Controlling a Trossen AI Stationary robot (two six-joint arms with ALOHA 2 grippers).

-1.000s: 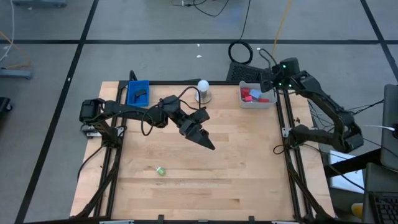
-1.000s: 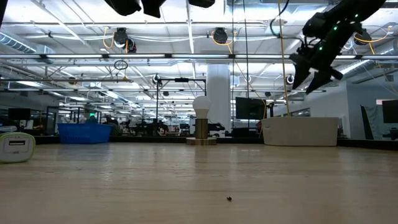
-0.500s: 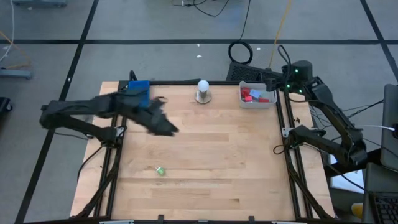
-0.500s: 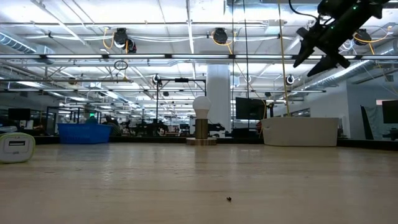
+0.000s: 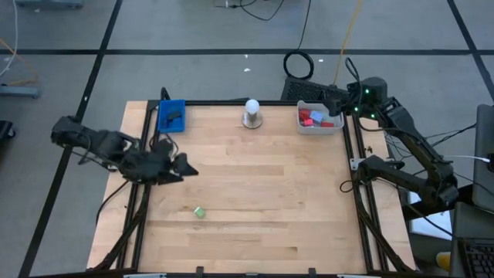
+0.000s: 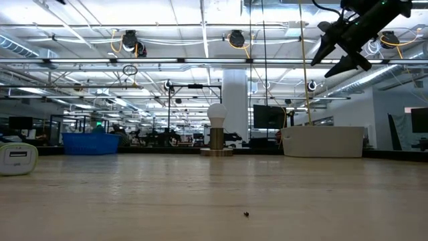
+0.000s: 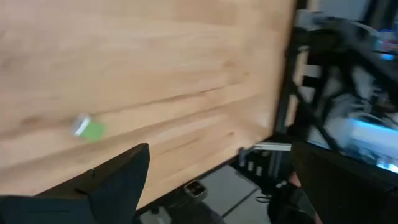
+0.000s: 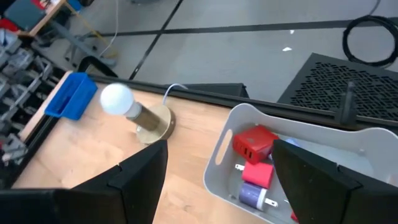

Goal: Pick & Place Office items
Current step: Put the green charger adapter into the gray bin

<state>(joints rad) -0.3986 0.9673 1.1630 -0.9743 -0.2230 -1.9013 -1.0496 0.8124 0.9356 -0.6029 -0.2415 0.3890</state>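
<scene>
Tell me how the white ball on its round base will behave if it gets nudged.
The white ball sits on a narrow neck above the round base, so it looks top-heavy and may tip if pushed high. The flat, wide base probably slides on the wooden table if pushed low. It resembles a bulb, so possibly fragile.

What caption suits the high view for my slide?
Left gripper open near the table's left edge, green piece loose on wood, right gripper above the grey tray.
</scene>
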